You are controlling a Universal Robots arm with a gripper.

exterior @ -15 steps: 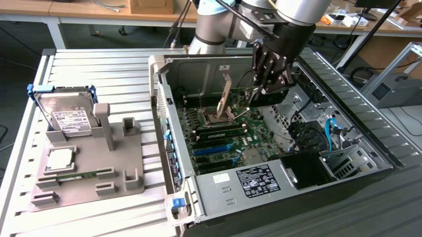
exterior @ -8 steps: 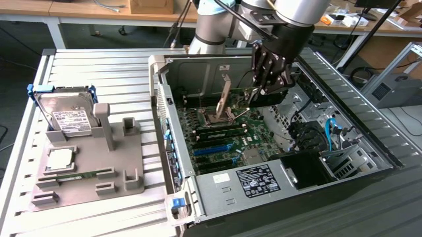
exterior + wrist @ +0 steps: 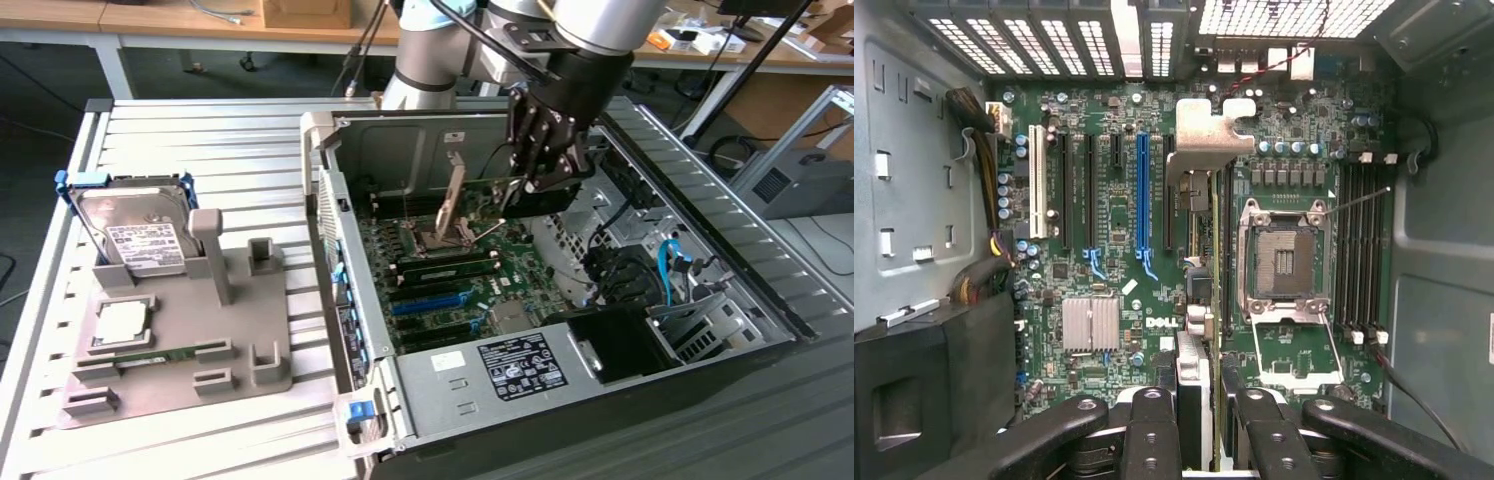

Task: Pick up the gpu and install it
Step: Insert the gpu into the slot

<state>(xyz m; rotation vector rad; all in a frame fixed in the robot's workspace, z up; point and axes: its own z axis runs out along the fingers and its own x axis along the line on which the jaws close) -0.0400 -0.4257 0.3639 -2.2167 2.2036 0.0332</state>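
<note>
gpu [image 3: 1204,140] sits clamped in the end effector [image 3: 1199,430], hanging straight below it inside the computer case [image 3: 387,140], over the motherboard [image 3: 1116,215]; pickup done, seating apparently still left.

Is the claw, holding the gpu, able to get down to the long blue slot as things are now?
Probably yes: the case is open, nothing stands over the blue slot, and the claw holds the gpu nearby.
</note>
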